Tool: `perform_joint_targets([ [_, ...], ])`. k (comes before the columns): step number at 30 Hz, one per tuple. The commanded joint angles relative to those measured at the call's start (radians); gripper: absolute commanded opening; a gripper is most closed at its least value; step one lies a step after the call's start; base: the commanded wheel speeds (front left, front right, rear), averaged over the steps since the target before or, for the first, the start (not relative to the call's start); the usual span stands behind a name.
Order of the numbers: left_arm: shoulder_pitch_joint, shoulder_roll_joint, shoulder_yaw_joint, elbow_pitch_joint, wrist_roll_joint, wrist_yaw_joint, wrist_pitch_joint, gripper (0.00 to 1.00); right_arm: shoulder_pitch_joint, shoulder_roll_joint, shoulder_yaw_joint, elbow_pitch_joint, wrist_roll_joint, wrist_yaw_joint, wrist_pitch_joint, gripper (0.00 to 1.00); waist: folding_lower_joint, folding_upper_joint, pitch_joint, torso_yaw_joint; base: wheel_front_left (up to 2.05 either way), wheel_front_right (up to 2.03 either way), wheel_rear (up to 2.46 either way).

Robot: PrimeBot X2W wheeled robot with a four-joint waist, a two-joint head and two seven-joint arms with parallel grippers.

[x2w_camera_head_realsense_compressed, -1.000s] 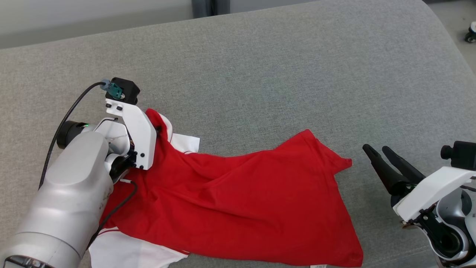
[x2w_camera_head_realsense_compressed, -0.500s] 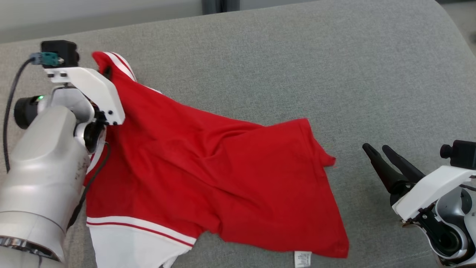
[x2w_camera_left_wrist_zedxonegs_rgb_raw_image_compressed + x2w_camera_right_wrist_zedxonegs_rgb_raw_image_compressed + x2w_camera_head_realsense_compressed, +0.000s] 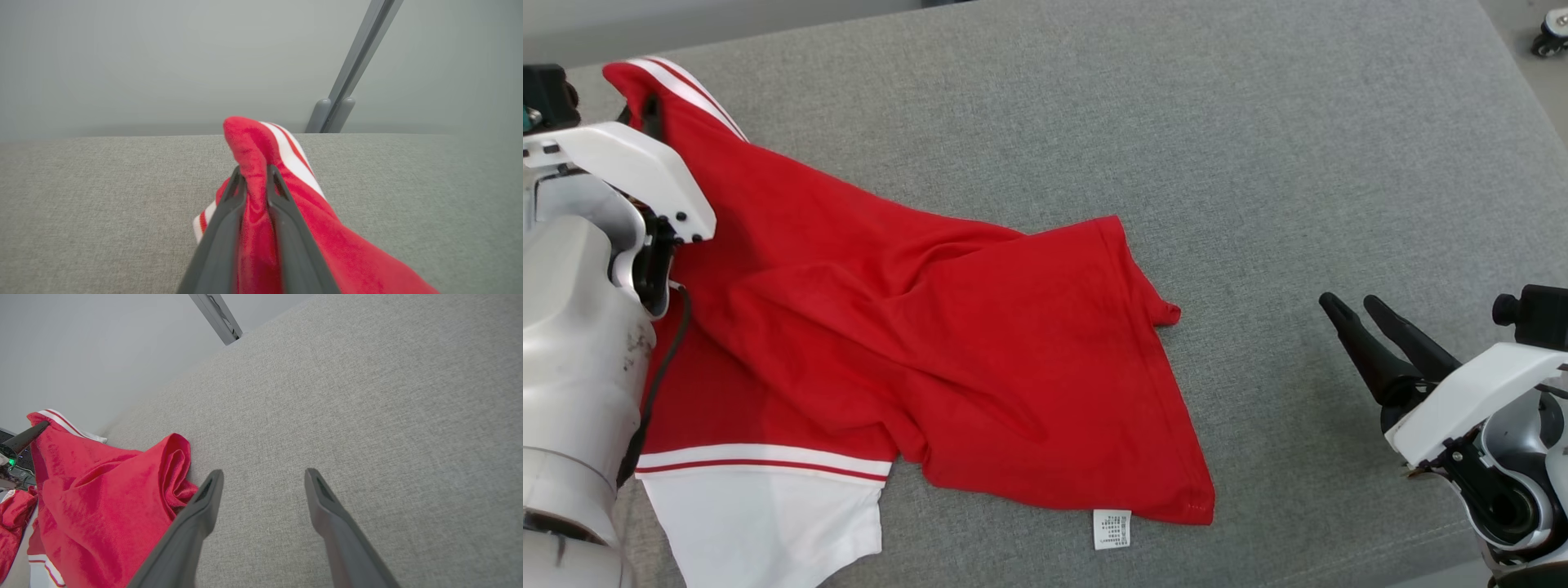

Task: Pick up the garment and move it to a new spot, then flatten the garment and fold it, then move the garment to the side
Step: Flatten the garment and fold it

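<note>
A: Where's the garment [image 3: 947, 351]?
B: Draped on grey cushion [image 3: 1258, 163], striped edge pinched by left gripper [image 3: 254, 173]; right gripper [image 3: 1349, 304] spread, empty.
A: Handling?
B: Probably light, limp; take hem corners.

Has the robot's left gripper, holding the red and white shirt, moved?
Yes. The left gripper, shut on the red and white shirt, moved left and toward the far edge of the grey fabric cushion.
</note>
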Motion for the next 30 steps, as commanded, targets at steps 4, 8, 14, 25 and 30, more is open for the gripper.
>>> perform_joint_targets([
  [4,0.032,-0.009,-0.015,0.02,-0.008,-0.027,0.037,1.0,0.008,0.007,0.0,0.006,-0.004,0.001,-0.006,1.0,0.0,0.0,-0.03,0.012,0.0,0.0,0.0],
  [8,0.064,-0.002,-0.027,0.027,-0.004,-0.053,0.046,1.0,0.011,0.012,-0.002,0.016,-0.001,0.0,-0.021,1.0,0.0,0.0,-0.071,0.033,0.0,0.0,0.0],
  [14,0.096,0.035,-0.043,0.022,0.004,-0.092,0.01,1.0,0.026,0.025,-0.007,0.044,-0.009,0.001,-0.061,1.0,0.0,0.0,-0.14,0.075,0.0,0.0,0.0],
  [25,0.238,0.05,-0.07,-0.124,-0.008,-0.122,-0.11,1.0,0.054,0.034,-0.015,0.106,-0.019,0.001,-0.126,1.0,0.0,0.0,-0.238,0.181,0.0,0.0,0.0],
  [30,0.357,0.086,-0.046,-0.258,-0.002,-0.087,-0.14,1.0,0.069,0.047,-0.031,0.092,-0.037,0.001,-0.214,1.0,0.0,0.0,-0.275,0.209,0.0,0.0,0.0],
])
